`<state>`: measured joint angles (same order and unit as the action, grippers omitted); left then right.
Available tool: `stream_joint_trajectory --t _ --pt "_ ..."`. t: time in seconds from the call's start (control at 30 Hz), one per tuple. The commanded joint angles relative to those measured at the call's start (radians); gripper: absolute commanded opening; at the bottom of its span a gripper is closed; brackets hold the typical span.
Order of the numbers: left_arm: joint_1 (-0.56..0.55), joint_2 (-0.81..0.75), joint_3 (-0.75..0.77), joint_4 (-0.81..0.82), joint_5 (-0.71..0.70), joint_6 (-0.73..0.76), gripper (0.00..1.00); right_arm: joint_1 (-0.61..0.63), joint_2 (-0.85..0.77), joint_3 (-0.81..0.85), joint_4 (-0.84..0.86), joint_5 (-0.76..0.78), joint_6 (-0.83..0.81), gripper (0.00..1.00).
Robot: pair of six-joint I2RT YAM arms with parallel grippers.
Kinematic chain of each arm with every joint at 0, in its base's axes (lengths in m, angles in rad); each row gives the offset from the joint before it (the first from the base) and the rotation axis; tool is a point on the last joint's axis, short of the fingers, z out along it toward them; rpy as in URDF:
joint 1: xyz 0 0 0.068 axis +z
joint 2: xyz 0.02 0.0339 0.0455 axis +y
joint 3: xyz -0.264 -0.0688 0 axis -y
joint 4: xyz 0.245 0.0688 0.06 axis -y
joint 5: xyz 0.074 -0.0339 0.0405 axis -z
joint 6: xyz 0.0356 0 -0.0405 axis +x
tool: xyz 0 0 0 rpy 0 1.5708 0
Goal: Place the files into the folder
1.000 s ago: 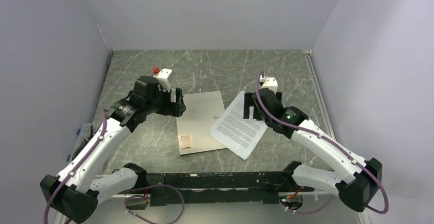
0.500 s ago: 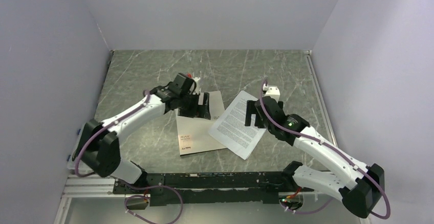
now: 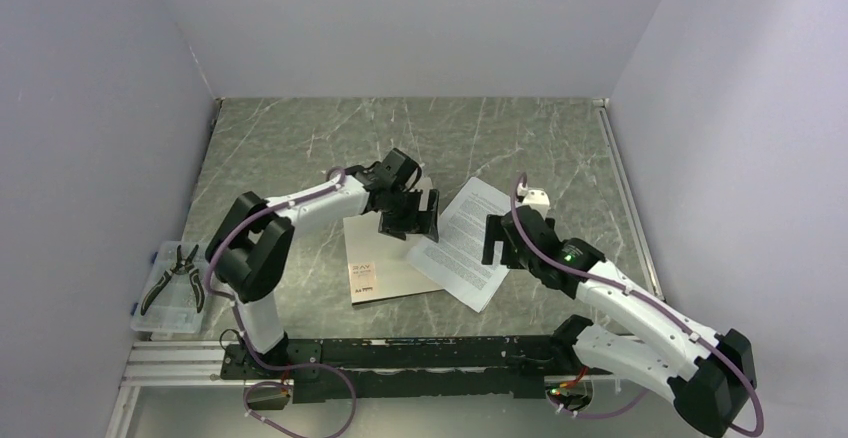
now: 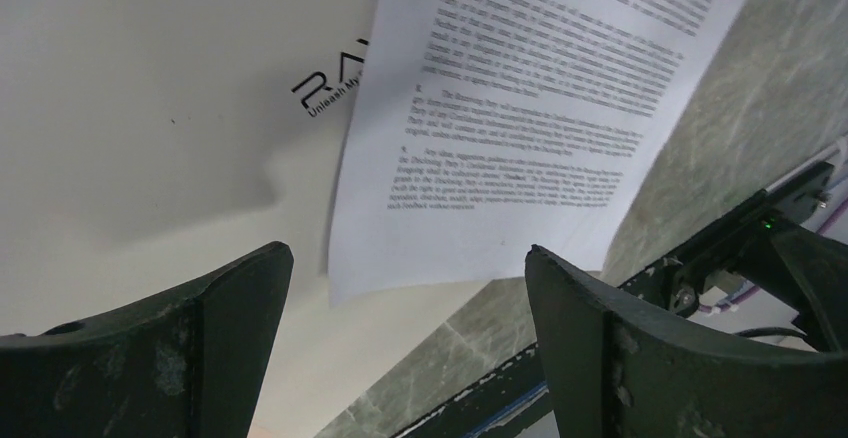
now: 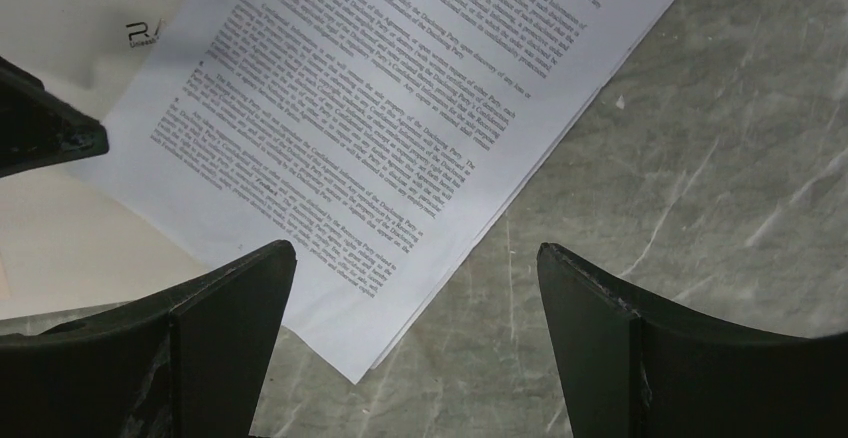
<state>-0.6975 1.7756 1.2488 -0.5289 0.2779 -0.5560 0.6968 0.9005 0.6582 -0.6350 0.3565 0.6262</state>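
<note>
The folder lies shut on the table, pale beige cover up, with a small logo and a corner label. The files, white sheets of dense black text, lie askew to its right, their left corner overlapping the cover. My left gripper is open and empty above the folder's right edge, where the files overlap it. In the left wrist view the folder and files lie below the open gripper. My right gripper is open and empty over the files' right part; its wrist view shows the files and its gripper.
A clear plastic box holding pliers sits at the table's left near corner. A black rail runs along the near edge. Walls close in the left, back and right sides.
My left arm has swung right, from the folder's left side across the cover to its right edge by the files. My right gripper has slid a little nearer along the files.
</note>
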Motion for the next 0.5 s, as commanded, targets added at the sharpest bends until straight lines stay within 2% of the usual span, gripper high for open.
stream_joint_trajectory --t 0.0,0.47 --pt "-0.001 0.06 0.036 0.03 0.016 -0.035 0.93 -0.005 -0.032 -0.015 0.02 0.001 0.038 0.97" --pt "-0.057 0.199 0.077 0.135 0.134 -0.086 0.93 -0.005 -0.075 -0.048 -0.001 -0.016 0.127 0.96"
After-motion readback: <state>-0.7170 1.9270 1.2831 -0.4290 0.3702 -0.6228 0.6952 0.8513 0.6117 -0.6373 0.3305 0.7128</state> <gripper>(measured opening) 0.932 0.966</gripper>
